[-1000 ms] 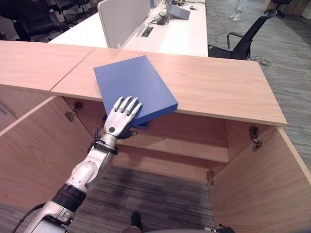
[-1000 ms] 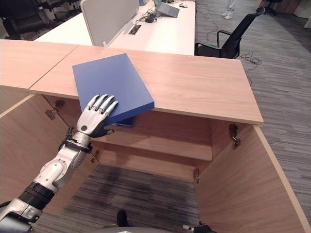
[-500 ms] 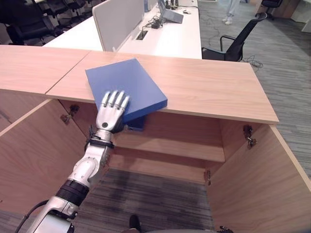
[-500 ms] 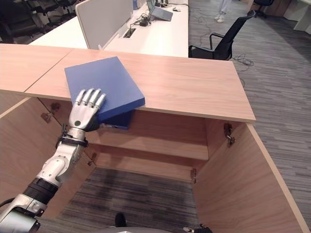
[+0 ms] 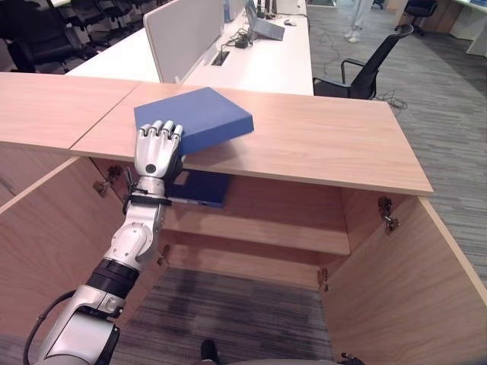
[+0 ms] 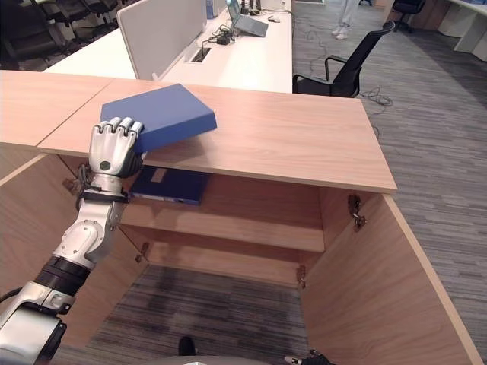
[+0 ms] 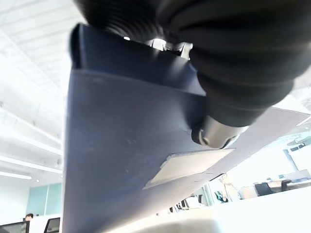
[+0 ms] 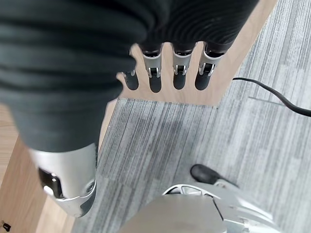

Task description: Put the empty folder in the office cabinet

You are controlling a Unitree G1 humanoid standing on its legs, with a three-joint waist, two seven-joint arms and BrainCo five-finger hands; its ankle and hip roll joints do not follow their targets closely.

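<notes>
Since a second earlier, the left hand [image 5: 156,149] had curled its fingers over the near edge of the blue folder [image 5: 199,119] and tipped that edge up; before, they lay flat on its cover. The folder rested tilted on the cabinet top [image 5: 319,144], its far side touching the wood. A sound next move, I judged, was drawing it clear of the top, then lowering it level onto the shelf [image 5: 259,228], beside the second blue folder [image 5: 199,188] there. The right hand [image 8: 165,73] hung relaxed, fingers straight. Beyond stood a white desk [image 5: 259,65] and an office chair [image 5: 373,65].
</notes>
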